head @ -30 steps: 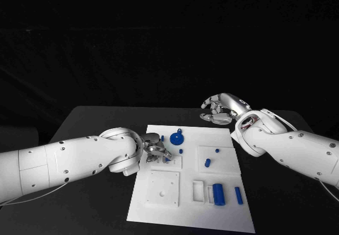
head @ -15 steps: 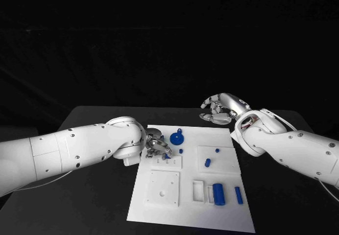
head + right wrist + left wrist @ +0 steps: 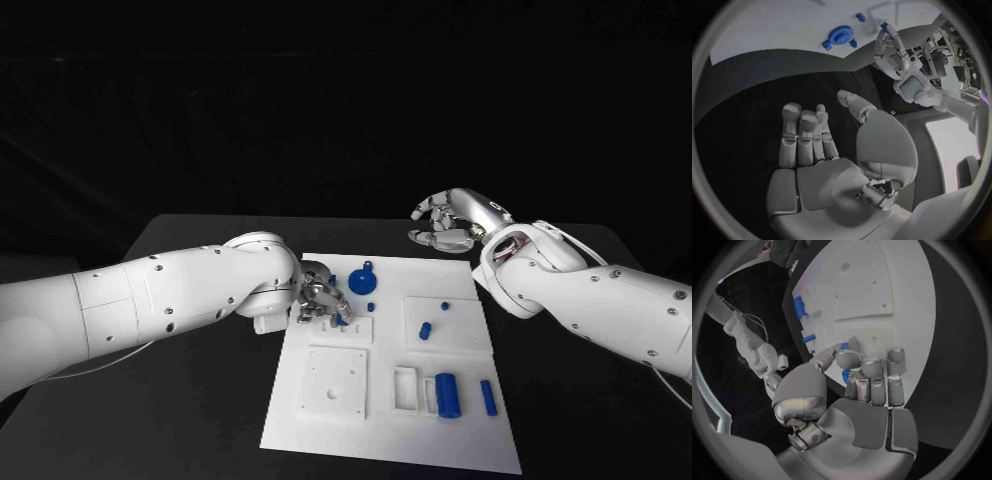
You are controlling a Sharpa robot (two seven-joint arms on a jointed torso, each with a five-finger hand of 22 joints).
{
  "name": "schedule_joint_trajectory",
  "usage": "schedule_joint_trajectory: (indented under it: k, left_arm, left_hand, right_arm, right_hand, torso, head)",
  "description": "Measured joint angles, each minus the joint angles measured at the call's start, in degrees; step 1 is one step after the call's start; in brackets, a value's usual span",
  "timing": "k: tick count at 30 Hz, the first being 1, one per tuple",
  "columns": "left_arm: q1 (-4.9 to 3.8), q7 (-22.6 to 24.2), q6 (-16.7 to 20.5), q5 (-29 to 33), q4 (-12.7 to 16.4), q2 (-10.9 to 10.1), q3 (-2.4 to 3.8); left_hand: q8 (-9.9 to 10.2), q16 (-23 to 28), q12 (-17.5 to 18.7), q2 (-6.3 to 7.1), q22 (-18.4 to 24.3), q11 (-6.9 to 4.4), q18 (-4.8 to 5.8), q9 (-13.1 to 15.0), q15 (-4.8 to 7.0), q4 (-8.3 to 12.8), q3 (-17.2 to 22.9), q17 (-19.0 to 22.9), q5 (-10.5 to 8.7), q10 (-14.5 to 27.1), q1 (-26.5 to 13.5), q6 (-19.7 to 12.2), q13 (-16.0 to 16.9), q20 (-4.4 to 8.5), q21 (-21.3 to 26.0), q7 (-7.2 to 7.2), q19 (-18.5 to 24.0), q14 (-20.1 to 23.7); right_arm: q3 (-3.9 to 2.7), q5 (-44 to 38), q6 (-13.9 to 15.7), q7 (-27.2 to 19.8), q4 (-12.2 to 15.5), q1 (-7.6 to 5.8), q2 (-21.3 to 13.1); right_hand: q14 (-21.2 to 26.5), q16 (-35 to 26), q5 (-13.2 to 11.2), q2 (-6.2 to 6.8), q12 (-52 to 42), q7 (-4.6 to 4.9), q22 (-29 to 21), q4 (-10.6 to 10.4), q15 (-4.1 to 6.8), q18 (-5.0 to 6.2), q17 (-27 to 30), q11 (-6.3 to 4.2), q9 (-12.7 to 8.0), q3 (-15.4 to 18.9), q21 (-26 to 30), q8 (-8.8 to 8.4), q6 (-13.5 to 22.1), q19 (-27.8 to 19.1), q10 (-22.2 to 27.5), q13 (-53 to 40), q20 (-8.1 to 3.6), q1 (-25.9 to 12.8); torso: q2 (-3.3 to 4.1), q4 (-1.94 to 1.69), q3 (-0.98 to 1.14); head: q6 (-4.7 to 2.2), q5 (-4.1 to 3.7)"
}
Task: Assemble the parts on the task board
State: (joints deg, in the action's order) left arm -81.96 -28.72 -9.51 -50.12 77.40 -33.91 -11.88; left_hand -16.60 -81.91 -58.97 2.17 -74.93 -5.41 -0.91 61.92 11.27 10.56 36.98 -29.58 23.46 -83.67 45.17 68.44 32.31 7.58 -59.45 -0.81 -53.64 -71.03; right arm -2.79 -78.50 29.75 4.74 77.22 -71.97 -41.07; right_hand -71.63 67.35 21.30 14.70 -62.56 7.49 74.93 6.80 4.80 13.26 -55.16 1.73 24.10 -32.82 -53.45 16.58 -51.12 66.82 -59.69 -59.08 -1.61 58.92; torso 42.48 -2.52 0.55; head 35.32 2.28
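Note:
The white task board [image 3: 378, 425] lies in the middle of the black table. My left hand [image 3: 320, 299] hovers over the board's far-left area and pinches a small blue part [image 3: 845, 375] between thumb and fingers, low over a raised white block [image 3: 352, 331]. A blue round part [image 3: 361, 283] sits just beyond the hand. Small blue pegs [image 3: 424, 331] stand further right, and a blue cylinder [image 3: 447, 395] and a blue bar [image 3: 488, 398] lie near the front. My right hand [image 3: 454, 222] hangs above the board's far edge, holding nothing, thumb apart from the fingers.
A square white plate with holes [image 3: 333, 383] and a white slotted block [image 3: 405, 390] sit on the board's front half. Bare black table [image 3: 188, 420] lies on both sides of the board. The right wrist view shows the blue round part [image 3: 841, 35] and my left hand [image 3: 892, 50].
My left arm has moved a little and its hand has turned slightly, staying almost in place with the small blue part. The right hand has stayed in place.

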Motion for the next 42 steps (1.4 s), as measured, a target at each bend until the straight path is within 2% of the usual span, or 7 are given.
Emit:
schedule_joint_trajectory:
  k: [13, 38, 42]
  left_arm:
    - [0.0, -0.51, -2.22, -0.27, -0.43, 0.44, -0.06]
    - [0.0, -0.46, -2.56, -2.7, -0.78, 0.72, -0.3]
    - [-0.01, -0.37, -2.68, -2.72, -0.82, 0.81, -0.55]
  left_hand:
    - [0.01, -0.22, 0.0, -0.23, 0.01, 0.0, 0.01, 0.2, -0.01, 0.08, -0.08, -0.05, 0.52, 0.0, -0.23, 0.0, 0.14, 0.0, 0.0, 0.0, 0.0, 0.01]
    - [0.15, -0.22, -0.23, -0.23, 0.02, 0.0, 0.01, 0.32, -0.09, 0.21, -0.21, -0.04, 0.77, 0.0, -0.23, 0.0, 0.18, 0.0, 0.0, 0.0, 0.0, 0.08]
    - [0.23, -0.22, -0.23, -0.23, 0.02, 0.0, 0.01, 0.34, 0.01, 0.24, -0.24, -0.05, 0.77, 0.0, -0.23, 0.0, 0.19, 0.0, 0.0, 0.0, 0.0, -0.01]
  right_arm:
    - [-0.01, 0.0, -0.01, 0.03, 0.06, 0.0, -0.01]
    - [-0.01, 0.0, -0.02, 0.05, 0.13, 0.0, 0.0]
    - [-0.01, 0.0, -0.03, 0.05, 0.13, 0.0, 0.0]
  right_hand:
    - [0.0, 0.0, 0.0, 0.0, 0.0, -0.01, -0.01, 0.0, 0.0, 0.0, 0.0, 0.0, -0.01, 0.0, 0.0, 0.0, 0.01, -0.08, 0.0, 0.05, 0.08, 0.0]
    - [0.0, 0.0, 0.0, 0.0, 0.0, -0.11, -0.01, 0.0, 0.0, 0.01, -0.01, 0.0, -0.01, 0.0, 0.0, 0.0, 0.12, 0.23, 0.0, 0.1, -0.01, 0.0]
    - [0.0, 0.0, 0.0, 0.0, 0.0, -0.11, -0.02, 0.0, 0.0, 0.01, 0.01, 0.0, -0.02, 0.0, 0.0, 0.0, 0.12, 0.23, 0.0, 0.15, -0.01, 0.0]
  torso:
    - [0.03, -0.02, -0.07]
    - [0.03, -0.02, -0.09]
    - [0.03, -0.01, -0.09]
  head:
    - [0.2, -0.01]
    - [0.38, -0.01]
    - [0.44, 0.01]
